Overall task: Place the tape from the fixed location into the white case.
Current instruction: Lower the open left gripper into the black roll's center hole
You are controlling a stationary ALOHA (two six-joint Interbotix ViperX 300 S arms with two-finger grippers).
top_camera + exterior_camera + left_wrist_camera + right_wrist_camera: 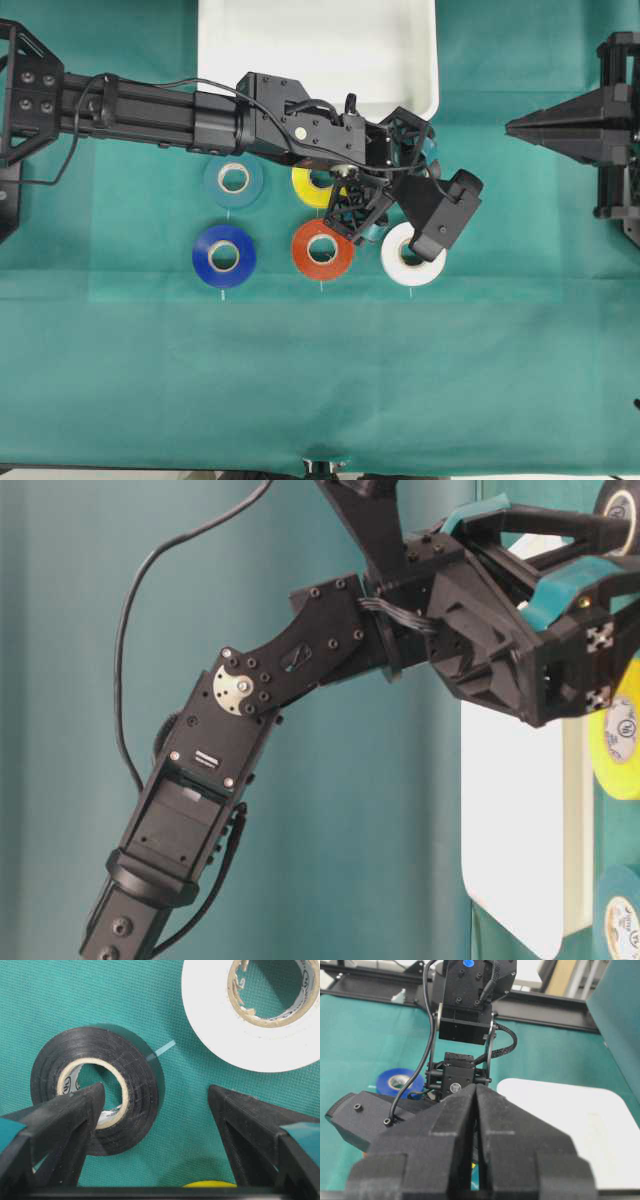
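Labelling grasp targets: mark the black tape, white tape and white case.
black tape (135,1095), left wrist view, on its black winding right of the core
white tape (210,1025), left wrist view, on its white face
white case (300,45), overhead view, on its bare floor

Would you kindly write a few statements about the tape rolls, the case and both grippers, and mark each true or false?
1. The left gripper is open, one finger over the black tape's core. True.
2. The black tape lies in the white case. False: it lies on the green cloth.
3. The right gripper is shut. True.
4. The white roll is stacked on the black tape. False: they lie apart.
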